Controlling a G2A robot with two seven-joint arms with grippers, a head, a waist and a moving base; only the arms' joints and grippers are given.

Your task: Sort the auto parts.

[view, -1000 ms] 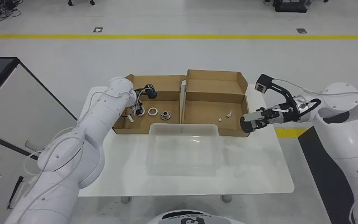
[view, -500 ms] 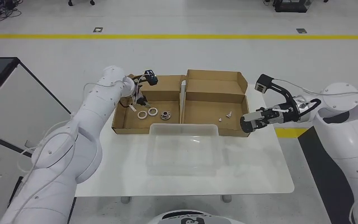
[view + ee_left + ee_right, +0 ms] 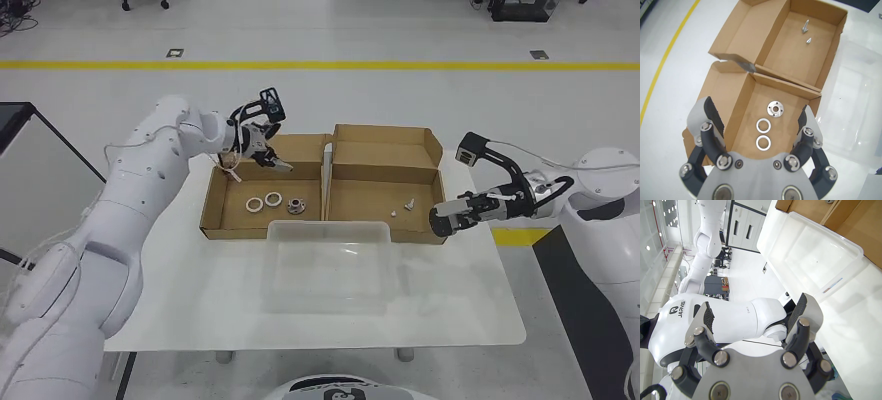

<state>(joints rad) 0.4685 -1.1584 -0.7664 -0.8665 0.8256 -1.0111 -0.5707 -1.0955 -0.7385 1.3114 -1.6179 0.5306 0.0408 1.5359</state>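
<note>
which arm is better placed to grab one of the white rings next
Left. The left gripper hangs open above the left box holding the white rings. The right gripper sits open past the right box's outer side, with that box in between.

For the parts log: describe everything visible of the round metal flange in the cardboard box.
The flange is a silvery metal disc with a large central hole and several smaller holes spaced around it. It lies flat on the floor of the cardboard box, in the same compartment as two white rings. It sits close to the nearer ring and seems not to touch it. Nothing grips it: the left gripper hangs open above the compartment.
</note>
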